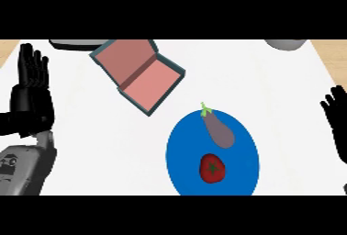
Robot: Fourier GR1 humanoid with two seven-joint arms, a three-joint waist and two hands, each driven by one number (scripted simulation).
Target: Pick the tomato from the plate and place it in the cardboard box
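The tomato (212, 168) is lying on the near part of the blue plate (181, 151), beside an eggplant (220, 130). The cardboard box (139, 74) is waiting open, up and left of the plate. Left hand (30, 87) and right hand (337, 120) are resting with fingers straight, holding nothing.

A blue plate (177, 151) lies on the white bench (284, 92), carrying a red tomato (212, 168) near its lower part and a purple eggplant (218, 129) above it, the two apart. Up and left of the plate sits the open cardboard box (139, 73), tilted, with its pinkish inside showing. The left robot hand (30, 82) rests at the left edge, fingers straight and up. The right robot hand (337, 121) shows at the right edge, partly cut off, its fingers seemingly straight too
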